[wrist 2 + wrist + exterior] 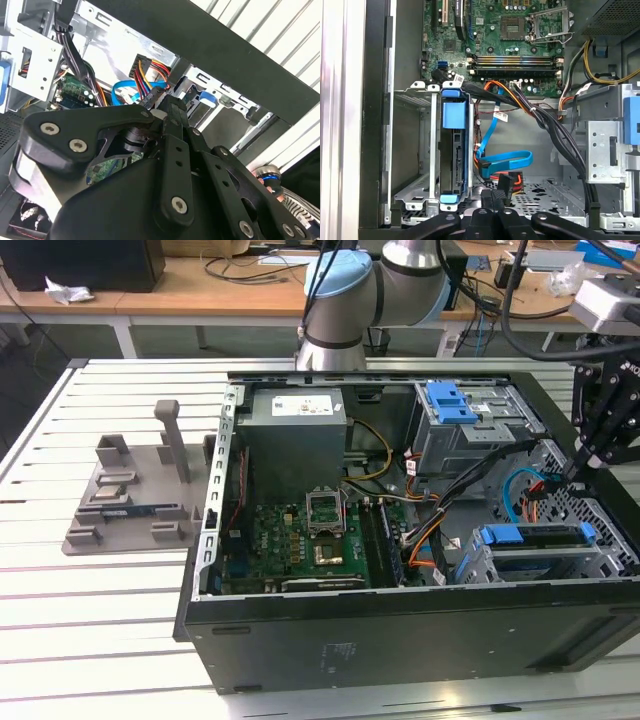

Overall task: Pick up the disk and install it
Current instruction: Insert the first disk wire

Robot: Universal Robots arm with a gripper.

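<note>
The disk (454,160) stands on edge inside the grey drive cage (412,150) at the case's front corner, framed by blue side rails. In the exterior view the disk (530,537) sits in the lower cage at the exterior view's right. My gripper (492,196) hovers beside that cage, over the perforated case floor, with its black fingers (175,145) pressed together and nothing between them. The fingertips are next to a black plug (506,181) with red and orange wires, apart from the disk. In the exterior view the gripper (578,468) hangs at the case's right wall.
A blue data cable (507,160) and a thick black cable bundle (555,135) cross the space beside the cage. A second drive bay with a blue latch (450,400) is behind it. The motherboard (300,540) covers part of the case floor. A grey fixture (130,490) lies on the slatted table.
</note>
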